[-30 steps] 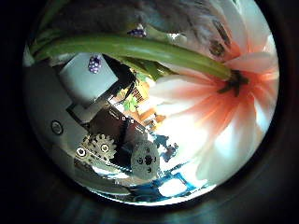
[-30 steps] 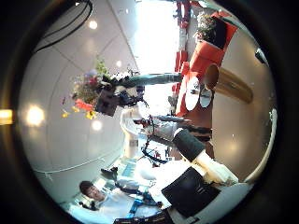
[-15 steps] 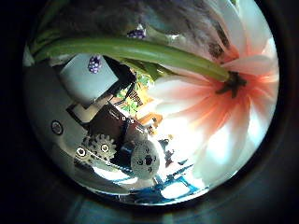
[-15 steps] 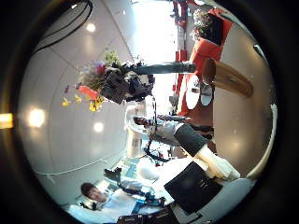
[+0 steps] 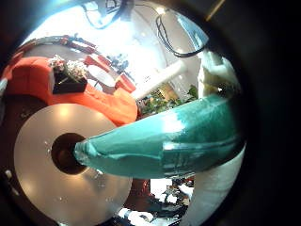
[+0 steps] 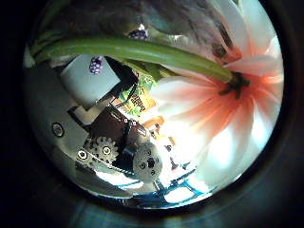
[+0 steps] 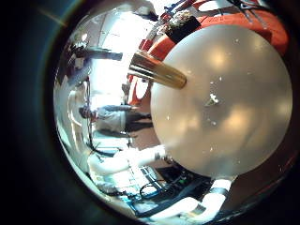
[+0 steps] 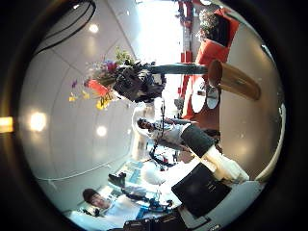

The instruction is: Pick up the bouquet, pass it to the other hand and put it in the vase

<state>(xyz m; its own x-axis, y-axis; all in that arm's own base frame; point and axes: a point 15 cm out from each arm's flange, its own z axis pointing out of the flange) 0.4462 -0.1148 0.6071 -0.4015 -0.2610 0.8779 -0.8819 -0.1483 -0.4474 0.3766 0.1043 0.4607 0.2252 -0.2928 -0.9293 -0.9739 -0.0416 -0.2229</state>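
Observation:
In the right thumb side palm view my left hand (image 8: 135,85) is curled round the bouquet (image 8: 104,72), high over the vase (image 8: 231,80), whose mouth faces it. In the left thumb side palm view a thick stem (image 6: 142,52) and a large flower (image 6: 223,100) fill the picture, close to that palm. The left little finger side palm view looks down into the vase mouth (image 5: 64,151) past the bouquet's green-wrapped stem end. The right little finger side palm view shows the vase (image 7: 155,70) standing on the round table (image 7: 234,103). A straight finger (image 8: 207,154) of my right hand reaches in; it holds nothing.
The round table (image 5: 42,193) carries only the vase. A sofa (image 5: 94,89) with a box of plants (image 5: 68,73) on it stands beyond the table. Ceiling lights (image 8: 37,120) show above.
In the right thumb side palm view my left hand has moved with the bouquet towards the line over the vase. The flower stays just as close to the left palm.

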